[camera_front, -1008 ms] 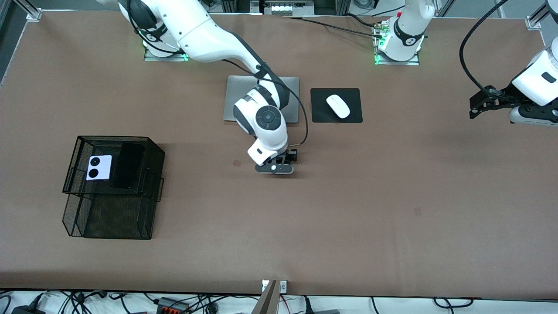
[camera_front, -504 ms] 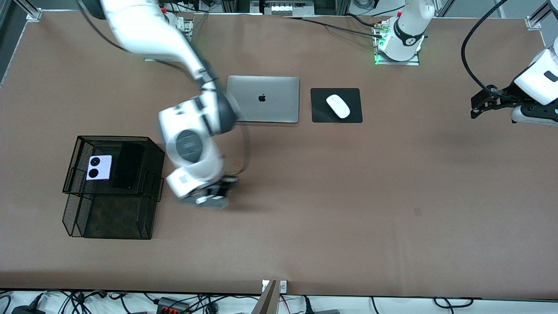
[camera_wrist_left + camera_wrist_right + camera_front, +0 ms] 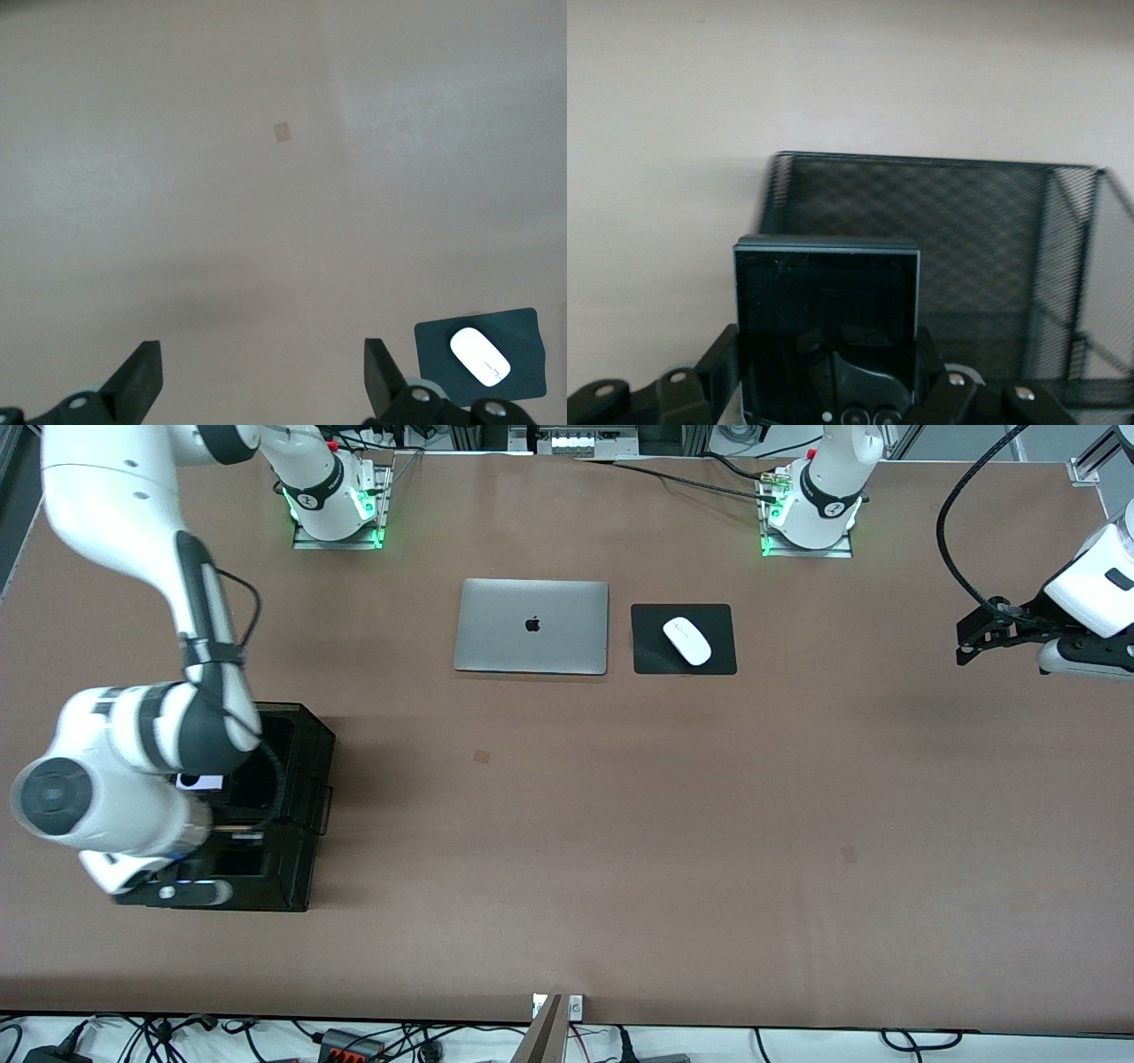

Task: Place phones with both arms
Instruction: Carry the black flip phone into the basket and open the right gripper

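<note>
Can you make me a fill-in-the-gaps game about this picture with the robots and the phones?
1. The right tool is shut on a small squarish ____ flip phone.
2. It is over the black wire mesh ____.
3. The white computer mouse sits on a black ____.
4. The left tool is ____ and holds nothing.

Missing words: black; basket; mat; open

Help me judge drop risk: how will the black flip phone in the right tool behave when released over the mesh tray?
The black flip phone looks stiff and flat, so it probably won't roll. Its glossy face suggests it may slide. The mesh tray walls should likely contain it.
</note>
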{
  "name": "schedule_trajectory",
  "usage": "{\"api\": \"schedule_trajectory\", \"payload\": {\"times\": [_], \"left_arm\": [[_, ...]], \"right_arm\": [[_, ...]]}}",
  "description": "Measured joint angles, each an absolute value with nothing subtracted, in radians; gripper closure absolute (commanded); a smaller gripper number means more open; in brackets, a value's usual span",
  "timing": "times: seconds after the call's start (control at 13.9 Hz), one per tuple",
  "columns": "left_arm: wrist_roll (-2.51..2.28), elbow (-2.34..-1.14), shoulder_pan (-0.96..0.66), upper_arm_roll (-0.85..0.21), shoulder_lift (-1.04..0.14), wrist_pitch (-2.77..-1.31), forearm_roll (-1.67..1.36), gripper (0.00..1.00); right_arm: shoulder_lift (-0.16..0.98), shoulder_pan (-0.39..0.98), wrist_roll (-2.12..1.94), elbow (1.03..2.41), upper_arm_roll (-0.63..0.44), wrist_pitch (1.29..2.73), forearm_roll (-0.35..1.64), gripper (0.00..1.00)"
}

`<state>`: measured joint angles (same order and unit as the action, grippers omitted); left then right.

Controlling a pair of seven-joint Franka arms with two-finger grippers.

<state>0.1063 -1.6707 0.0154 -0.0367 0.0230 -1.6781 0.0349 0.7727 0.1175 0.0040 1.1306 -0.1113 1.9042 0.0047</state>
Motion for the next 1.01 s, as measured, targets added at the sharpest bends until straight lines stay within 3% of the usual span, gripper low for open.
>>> {"api": "schedule_trajectory", "payload": {"times": [0.65, 0.72, 0.79, 0.86, 1.01], "left_arm": [[0.106, -1.670, 0.015, -0.037, 0.023, -1.677, 0.035, 0.00], [0.106, -1.670, 0.015, -0.037, 0.023, -1.677, 0.035, 0.00], [0.106, -1.670, 0.015, -0.037, 0.023, -1.677, 0.035, 0.00], [0.106, -1.670, 0.015, -0.037, 0.023, -1.677, 0.035, 0.00], [0.106, -1.670, 0.015, -0.037, 0.023, -1.674, 0.035, 0.00]], "right_arm": [[0.877, 0.033, -0.045, 1.137, -0.107, 1.990, 0.005, 0.74], [0.881, 0.025, -0.049, 1.143, -0.107, 1.990, 0.007, 0.61], [0.884, 0.017, -0.051, 1.156, -0.106, 1.995, 0.013, 0.21], [0.885, 0.010, -0.052, 1.170, -0.105, 2.006, 0.027, 0.00], [0.886, 0.006, -0.053, 1.188, -0.105, 2.021, 0.061, 0.00]]}}
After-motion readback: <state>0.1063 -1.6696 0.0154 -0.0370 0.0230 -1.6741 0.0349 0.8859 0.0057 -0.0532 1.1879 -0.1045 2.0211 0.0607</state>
